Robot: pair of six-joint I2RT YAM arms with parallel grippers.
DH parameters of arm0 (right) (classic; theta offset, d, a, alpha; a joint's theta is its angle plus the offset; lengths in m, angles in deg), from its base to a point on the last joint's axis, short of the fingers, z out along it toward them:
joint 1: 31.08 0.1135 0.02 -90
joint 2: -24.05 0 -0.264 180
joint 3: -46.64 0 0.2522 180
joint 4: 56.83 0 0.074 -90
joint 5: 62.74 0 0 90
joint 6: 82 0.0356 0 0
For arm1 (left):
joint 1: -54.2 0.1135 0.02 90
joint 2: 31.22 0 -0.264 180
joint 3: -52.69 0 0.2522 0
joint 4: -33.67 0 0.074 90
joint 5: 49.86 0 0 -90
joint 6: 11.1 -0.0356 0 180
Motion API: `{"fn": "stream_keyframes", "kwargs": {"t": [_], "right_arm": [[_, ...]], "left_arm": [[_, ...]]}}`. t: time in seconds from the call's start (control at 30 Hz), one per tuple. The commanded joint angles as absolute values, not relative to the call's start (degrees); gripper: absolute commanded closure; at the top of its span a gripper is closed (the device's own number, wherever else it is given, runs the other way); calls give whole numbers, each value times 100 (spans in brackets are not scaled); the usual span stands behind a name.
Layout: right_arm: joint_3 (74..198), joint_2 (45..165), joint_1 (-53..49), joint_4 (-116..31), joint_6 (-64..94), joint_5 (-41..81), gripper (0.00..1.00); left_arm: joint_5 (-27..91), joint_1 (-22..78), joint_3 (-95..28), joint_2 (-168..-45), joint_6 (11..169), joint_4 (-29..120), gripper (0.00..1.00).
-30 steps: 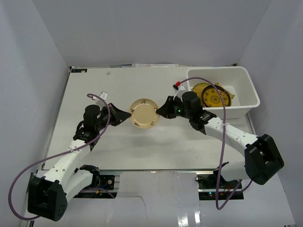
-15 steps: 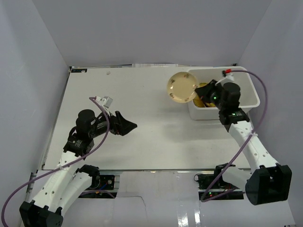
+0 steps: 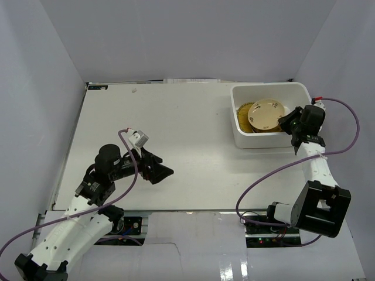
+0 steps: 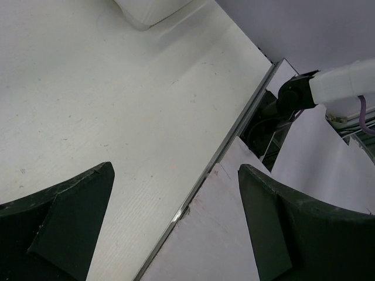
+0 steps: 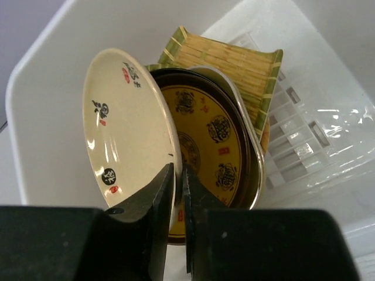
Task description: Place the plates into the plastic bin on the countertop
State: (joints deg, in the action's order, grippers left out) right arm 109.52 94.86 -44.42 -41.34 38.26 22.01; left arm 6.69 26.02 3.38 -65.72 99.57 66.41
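Observation:
A beige round plate (image 3: 265, 113) with dark and red marks (image 5: 126, 129) stands tilted on edge inside the white plastic bin (image 3: 269, 86), on top of the other plates there. My right gripper (image 3: 288, 123) reaches in over the bin's right rim, and its jaws (image 5: 178, 170) pinch the beige plate's rim. Behind it lie a yellow patterned plate (image 5: 214, 146) in a dark dish and a rectangular woven bamboo tray (image 5: 234, 64). My left gripper (image 3: 163, 167) hangs open and empty over the near left of the countertop (image 3: 193, 140), with nothing between its fingers (image 4: 176, 170).
Pale grey walls close in the countertop on three sides. The table's near metal edge (image 4: 222, 158) runs under the left gripper, with the right arm's base (image 4: 293, 93) beyond it. The bin's slotted floor (image 5: 304, 146) is bare on the right. A purple cable (image 3: 258, 181) loops off the right arm.
The right arm carried the beige plate from the table's middle up and into the bin. The left gripper let go of the plate, opened wide and drew back toward the near left.

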Motion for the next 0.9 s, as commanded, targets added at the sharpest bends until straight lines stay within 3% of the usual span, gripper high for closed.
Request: {"fn": "stream_keyframes", "kwargs": {"t": [0.0,0.03,0.13,0.17,0.27,0.33,0.37,0.47,0.77,0.87], "right_arm": [[10918,9515,-4479,-4342,3788,2357,81],[10944,9585,-4488,-4316,3727,2348,68],[11023,9516,-4479,-4096,3657,2498,47],[11049,9472,-4479,-4053,3639,2515,29],[11278,9287,-4479,-3737,3542,2630,4],[11444,9068,-4479,-3553,3481,2568,1],[11463,8963,-4479,-3517,3455,2542,9],[11480,8436,-4470,-3507,3524,2200,10],[11094,6469,-4409,-3376,3788,-408,10],[11155,6054,-4321,-3113,3832,-569,10]], "left_arm": [[745,2502,377,-6392,9824,6676,2],[753,2493,377,-6365,9841,6685,2],[780,2467,395,-6313,9867,6685,2],[797,2458,403,-6295,9885,6685,2],[859,2432,395,-6269,9894,6703,2],[972,2432,377,-6269,9894,6720,2],[1008,2432,368,-6277,9894,6755,2],[1166,2432,325,-6321,9876,6756,2],[1508,2440,44,-6321,10087,6615,2],[1536,2440,-255,-6383,10079,6676,2]]}}
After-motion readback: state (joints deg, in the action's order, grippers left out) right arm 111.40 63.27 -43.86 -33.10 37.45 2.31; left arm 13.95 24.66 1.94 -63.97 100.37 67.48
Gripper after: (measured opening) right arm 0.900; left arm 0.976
